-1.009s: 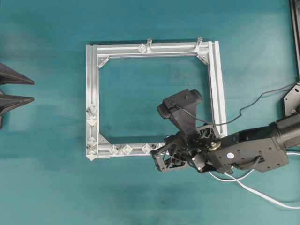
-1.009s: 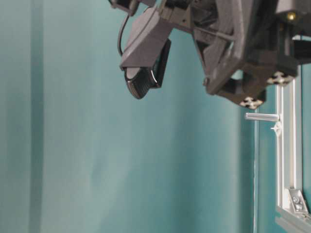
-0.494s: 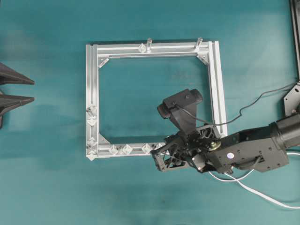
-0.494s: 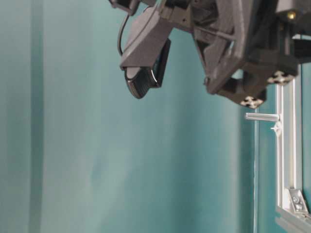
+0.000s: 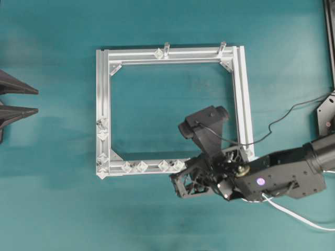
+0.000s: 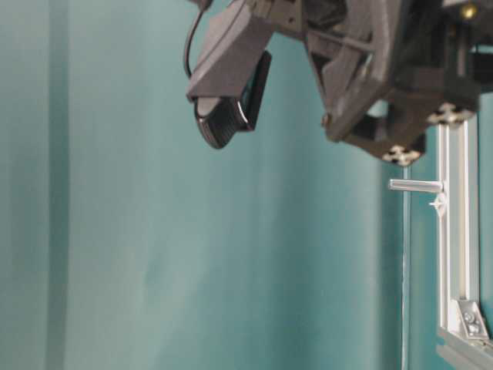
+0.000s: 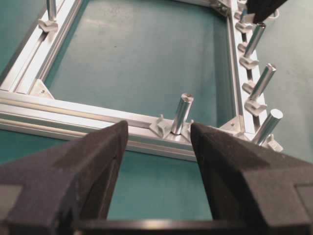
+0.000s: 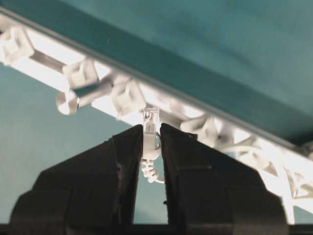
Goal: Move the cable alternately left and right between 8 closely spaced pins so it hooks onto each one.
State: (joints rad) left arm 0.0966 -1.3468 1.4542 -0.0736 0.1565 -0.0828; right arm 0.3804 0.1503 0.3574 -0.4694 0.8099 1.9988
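The right gripper (image 8: 150, 142) is at the aluminium frame (image 5: 103, 104), pinching the cable (image 8: 149, 128) by its clear plug just beside the pins (image 5: 164, 166). Keep the plug low for hooking. The left gripper (image 7: 157, 134) is spread.

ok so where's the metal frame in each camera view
Overhead: frame sits mid-table, right gripper at its lower rail.
Table-level: edge-on, flat on the table beneath the right gripper.
Left wrist: spread out ahead of the open left gripper.
Right wrist: blurred rail just beyond the gripper pinching the cable.
Shared landmark: upright metal posts.
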